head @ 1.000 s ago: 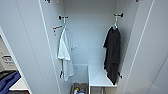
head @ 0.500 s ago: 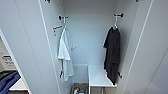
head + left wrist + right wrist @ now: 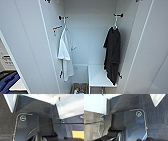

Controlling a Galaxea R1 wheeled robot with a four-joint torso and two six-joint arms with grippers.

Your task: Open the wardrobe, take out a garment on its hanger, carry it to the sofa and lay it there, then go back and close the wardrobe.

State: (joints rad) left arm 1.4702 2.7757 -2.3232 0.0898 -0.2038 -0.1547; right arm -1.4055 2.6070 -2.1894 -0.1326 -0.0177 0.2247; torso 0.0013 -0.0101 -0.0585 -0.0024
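wardrobe (image 3: 30, 50): doors open, I'm parked facing inside.
black shirt (image 3: 112, 53): on its hanger (image 3: 115, 25), right-side hook (image 3: 118, 15), untouched.
white shirt (image 3: 65, 51): left side, well apart.
hands: can't tell if open or closed in wrist views.
risk: I reckon hanger could snag on hook, or shirt slip off if lifted crooked.
vs 1 s ago: no diff, nothing's moved.

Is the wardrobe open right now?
Open. Both doors of the wardrobe are swung aside, exposing the black T-shirt and the white shirt hanging inside.
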